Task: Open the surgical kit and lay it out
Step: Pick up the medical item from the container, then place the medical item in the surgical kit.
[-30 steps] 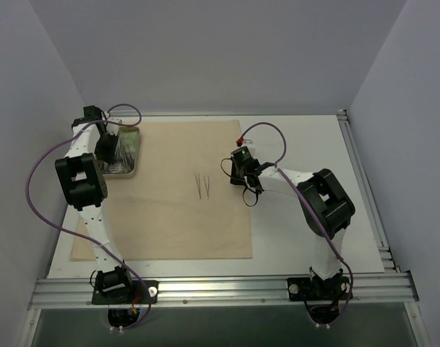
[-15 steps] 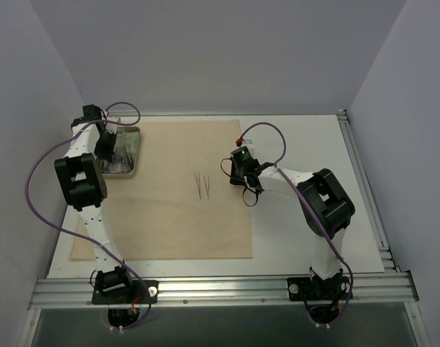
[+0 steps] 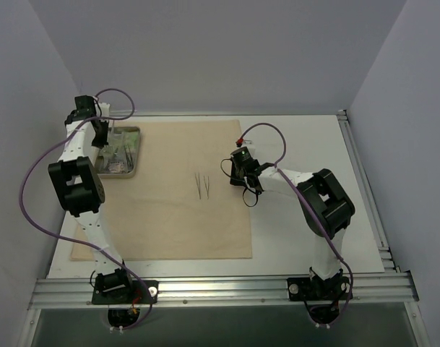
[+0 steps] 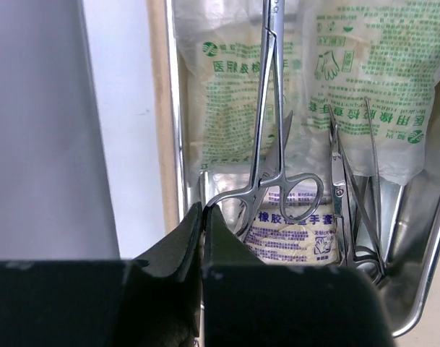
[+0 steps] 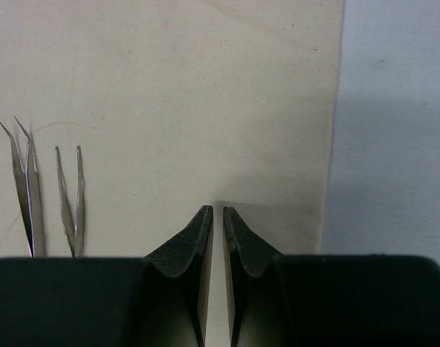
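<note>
The beige cloth wrap (image 3: 165,189) is spread flat on the white bench (image 3: 306,144). The steel tray (image 3: 135,154) is set on the wrap's far left corner. Inside the tray, two green and white packets (image 4: 230,79) and a purple and white one are seen, with a steel scissor-like instrument (image 4: 266,137) lying across them and further steel instruments (image 4: 357,210) beside it, toward the tray's right wall. The left claw (image 4: 204,211) is held at the tray's near left edge; its fingers are pressed together, and the tip of a finger ring of the scissor-like instrument appears to be pinched between them. Two tweezers (image 3: 201,185) are laid side by side near the middle of the wrap. The right claw (image 5: 215,211) is held over the wrap just inside its right edge, to the right of the tweezers, with its fingers nearly together and nothing between them.
</note>
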{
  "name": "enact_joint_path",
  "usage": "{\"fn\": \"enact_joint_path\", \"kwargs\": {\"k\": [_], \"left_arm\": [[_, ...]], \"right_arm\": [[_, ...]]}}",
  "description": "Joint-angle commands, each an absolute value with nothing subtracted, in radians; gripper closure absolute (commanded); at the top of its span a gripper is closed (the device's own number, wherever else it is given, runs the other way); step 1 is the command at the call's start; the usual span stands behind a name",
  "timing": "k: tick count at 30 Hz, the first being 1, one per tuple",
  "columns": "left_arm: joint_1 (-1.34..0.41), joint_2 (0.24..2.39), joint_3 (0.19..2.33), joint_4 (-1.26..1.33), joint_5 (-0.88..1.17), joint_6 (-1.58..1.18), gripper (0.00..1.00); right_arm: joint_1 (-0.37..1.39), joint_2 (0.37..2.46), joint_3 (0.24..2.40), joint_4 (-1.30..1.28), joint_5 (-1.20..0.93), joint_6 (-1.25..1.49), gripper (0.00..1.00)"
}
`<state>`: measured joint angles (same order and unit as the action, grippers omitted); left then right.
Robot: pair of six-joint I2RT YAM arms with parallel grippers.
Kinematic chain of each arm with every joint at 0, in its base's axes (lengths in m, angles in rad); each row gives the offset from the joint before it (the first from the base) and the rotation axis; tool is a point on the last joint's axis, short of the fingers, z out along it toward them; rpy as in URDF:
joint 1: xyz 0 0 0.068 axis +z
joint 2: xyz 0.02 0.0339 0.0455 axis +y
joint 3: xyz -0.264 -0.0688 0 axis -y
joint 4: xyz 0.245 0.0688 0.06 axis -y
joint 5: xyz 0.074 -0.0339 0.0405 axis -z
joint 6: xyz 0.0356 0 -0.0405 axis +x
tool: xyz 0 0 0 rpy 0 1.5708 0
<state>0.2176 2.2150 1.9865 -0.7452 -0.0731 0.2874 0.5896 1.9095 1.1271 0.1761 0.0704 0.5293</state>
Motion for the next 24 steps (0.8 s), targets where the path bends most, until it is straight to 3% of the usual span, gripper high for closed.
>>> {"fn": "enact_joint_path", "kwargs": {"k": [1, 12, 24], "left_arm": [[0.222, 2.137, 1.979, -0.683, -0.123, 0.275, 0.98], [0.244, 1.938, 1.873, -0.724, 0.030, 0.221, 0.98], [0.239, 1.424, 1.194, -0.888, 0.336, 0.199, 0.98]], "right_arm": [[0.586, 1.862, 1.127, 0.170, 0.077, 0.532, 0.92], [0.586, 1.829, 1.117, 0.167, 0.078, 0.534, 0.92], [0.609, 1.738, 1.052, 0.202, 0.078, 0.569, 0.92]]}}
